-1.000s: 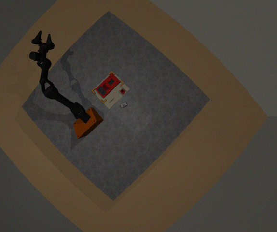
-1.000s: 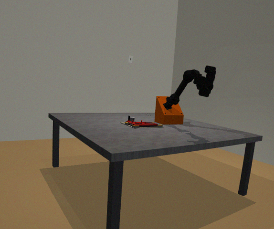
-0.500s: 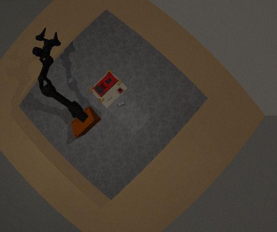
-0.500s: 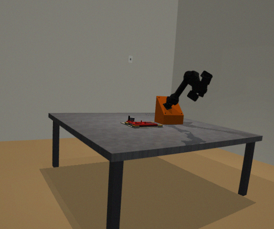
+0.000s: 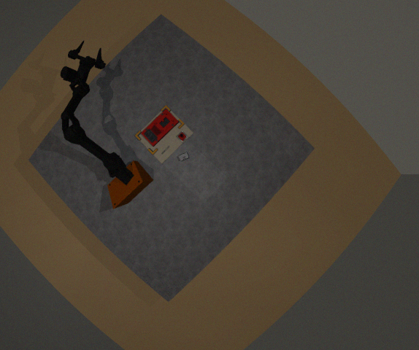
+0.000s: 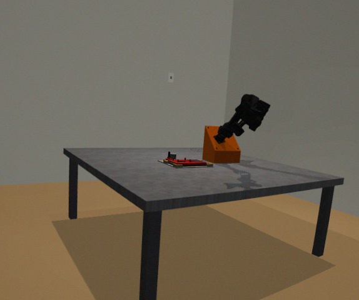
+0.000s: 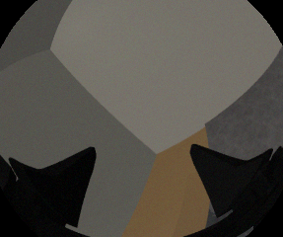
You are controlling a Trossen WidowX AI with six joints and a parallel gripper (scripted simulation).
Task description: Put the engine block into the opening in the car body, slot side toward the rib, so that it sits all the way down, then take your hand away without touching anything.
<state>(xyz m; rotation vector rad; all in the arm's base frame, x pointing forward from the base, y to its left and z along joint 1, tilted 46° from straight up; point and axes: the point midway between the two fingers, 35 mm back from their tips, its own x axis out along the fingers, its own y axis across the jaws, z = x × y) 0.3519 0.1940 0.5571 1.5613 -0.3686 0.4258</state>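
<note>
Landmark: red car body [image 5: 168,115] [image 6: 192,162]. It lies flat on a pale board [image 5: 171,143] [image 6: 162,159], with yellow corner brackets [image 5: 152,151] [image 6: 209,164] around it. Two dark grey areas show on its upper face, toward opposite ends, with a darker red patch between them.

Tool state: gripper [image 5: 91,44] [image 6: 259,112] [image 7: 144,152] is released, fingers spread wide, nothing between them. In the top view it is well apart from the car body, up and to the left of it; the exterior view shows it raised above table height. The wrist view, looking away from the car body, takes in walls, a strip of floor [image 7: 168,197] and part of the table [image 5: 221,226] [image 6: 124,180] [image 7: 259,114].

Parts, top view: a small red piece with a dark centre [image 5: 181,135] sits on the board, just beside the car body on its lower-right side. A small pale rectangular piece [image 5: 183,156] lies on the table beyond the board, farther out on that same side.

Engine block: probably the small pale piece on the table beyond the board, not in the car body, but the view is too small and dim to confirm this or its slot direction.

Arm [image 5: 93,149] [image 6: 228,128] extends from an orange base [image 5: 121,194] [image 6: 221,156], to the lower left of the car body in the top view. No contact between gripper and car body.
</note>
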